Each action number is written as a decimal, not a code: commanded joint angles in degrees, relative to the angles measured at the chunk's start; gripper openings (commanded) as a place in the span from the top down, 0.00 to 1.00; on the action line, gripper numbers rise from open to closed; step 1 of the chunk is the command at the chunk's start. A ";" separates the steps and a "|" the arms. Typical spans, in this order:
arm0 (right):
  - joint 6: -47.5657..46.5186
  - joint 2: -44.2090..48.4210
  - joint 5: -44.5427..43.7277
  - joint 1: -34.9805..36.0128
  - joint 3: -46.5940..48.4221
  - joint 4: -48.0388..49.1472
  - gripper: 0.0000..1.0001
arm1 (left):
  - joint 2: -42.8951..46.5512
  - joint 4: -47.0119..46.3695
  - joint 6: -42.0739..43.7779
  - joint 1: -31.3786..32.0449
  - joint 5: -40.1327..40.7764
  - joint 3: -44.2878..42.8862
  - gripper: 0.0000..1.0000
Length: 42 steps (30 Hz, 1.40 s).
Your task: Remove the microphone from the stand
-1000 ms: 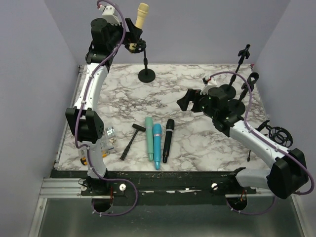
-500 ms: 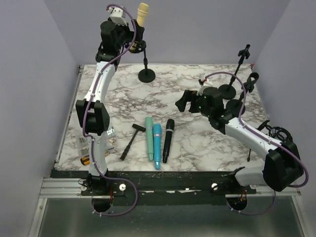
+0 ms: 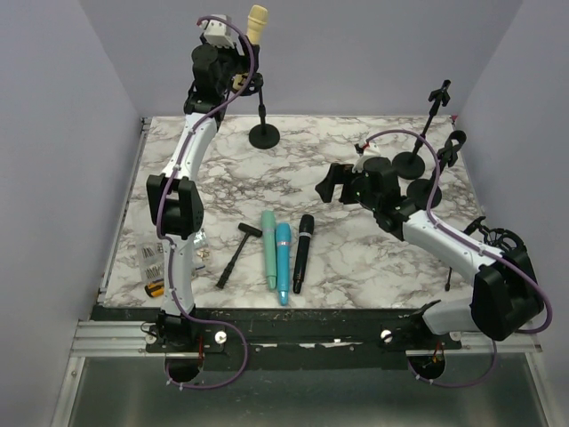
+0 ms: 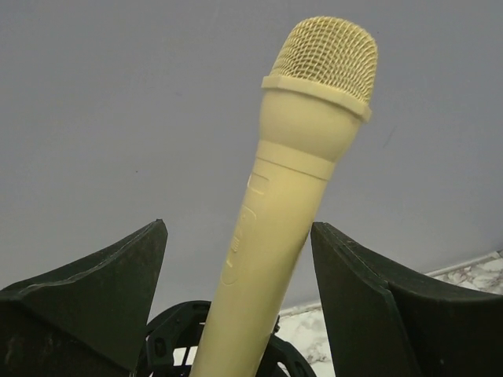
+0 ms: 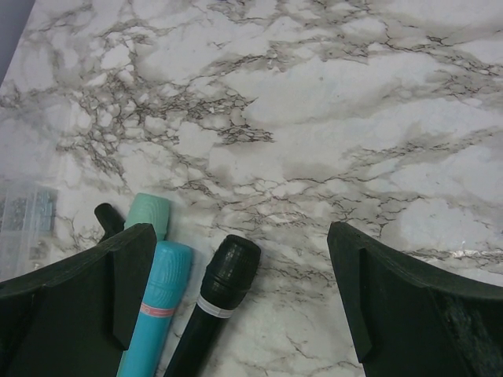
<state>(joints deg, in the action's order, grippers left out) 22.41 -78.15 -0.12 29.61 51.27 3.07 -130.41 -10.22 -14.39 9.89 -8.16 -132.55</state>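
A cream microphone (image 3: 257, 22) stands tilted in the clip (image 4: 169, 338) of a black stand (image 3: 263, 116) at the back of the table. My left gripper (image 3: 240, 73) is raised to it and open. In the left wrist view the microphone body (image 4: 291, 181) runs up between the two fingers (image 4: 102, 290) with a gap on each side. My right gripper (image 3: 331, 182) is open and empty above the middle of the table; its view (image 5: 240, 228) looks down on the marble top.
A teal microphone (image 3: 268, 247), a blue one (image 3: 283, 262), a black one (image 3: 302, 252) and a black hammer-shaped tool (image 3: 236, 253) lie near the front. Other stands (image 3: 418, 160) and a shock mount (image 3: 500, 242) are at the right. Small packets (image 3: 151, 262) lie at the left edge.
My left gripper has swung right and closed in on the cream microphone, which now sits between its open fingers. My right gripper has come down slightly.
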 commanded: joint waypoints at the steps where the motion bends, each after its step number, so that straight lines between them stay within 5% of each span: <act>1: -0.99 -1.15 -1.38 -0.07 1.61 1.41 0.00 | -2.82 -2.78 -0.03 0.39 2.23 -2.36 0.24; 8: -1.01 -2.51 -1.14 -0.09 2.31 1.07 0.00 | -4.23 -6.65 1.52 0.57 2.54 -2.20 0.39; 24: -0.31 -1.84 -0.23 -0.07 2.96 0.03 0.00 | 0.89 -7.37 11.01 1.77 2.12 -4.93 0.99; 36: -2.15 1.28 -2.73 -0.11 4.20 -2.95 0.00 | 15.56 0.93 13.60 3.54 2.90 -2.73 1.00; 42: 1.37 6.08 -5.68 -0.09 2.70 -6.26 0.00 | 29.21 18.62 -2.13 3.73 0.70 7.59 1.00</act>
<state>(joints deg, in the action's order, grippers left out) 21.96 -76.53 -2.57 29.61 53.98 -0.58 -111.90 -3.81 -5.13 13.26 -6.00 -131.96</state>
